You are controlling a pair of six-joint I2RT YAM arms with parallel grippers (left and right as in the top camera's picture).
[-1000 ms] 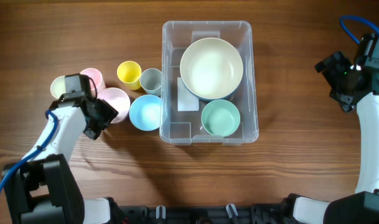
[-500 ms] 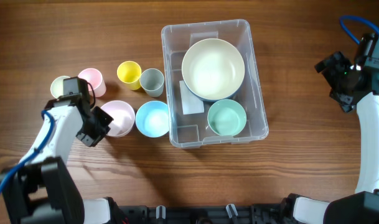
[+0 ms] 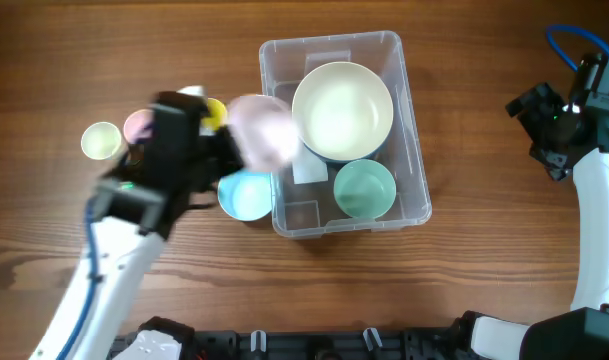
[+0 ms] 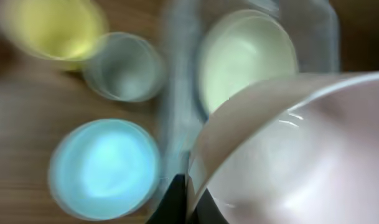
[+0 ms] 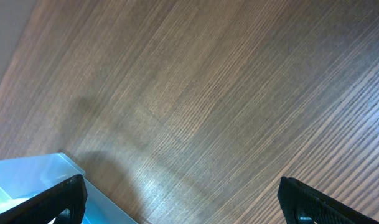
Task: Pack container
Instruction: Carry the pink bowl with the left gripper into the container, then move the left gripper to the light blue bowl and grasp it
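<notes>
My left fingers (image 4: 175, 198) pinch the rim of a pink bowl (image 4: 289, 155), which is blurred and raised over the left wall of the container (image 3: 416, 160). That clear tub sits mid-desk (image 3: 484, 280) with a blue bowl (image 3: 244, 194) just beside it, and it holds a cream bowl (image 3: 342, 108) and a green bowl (image 3: 364, 189). Well off to the right, my right fingers (image 5: 52, 200) are spread wide above bare wood.

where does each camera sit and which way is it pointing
Overhead: above the table, looking straight down on the container; left arm and right arm show.
Left wrist: on the left arm, looking down past the left pincer, which grips a pink bowl.
Right wrist: on the right arm, facing the table; the open right pincer shows.
Shared: all three show the container.
</notes>
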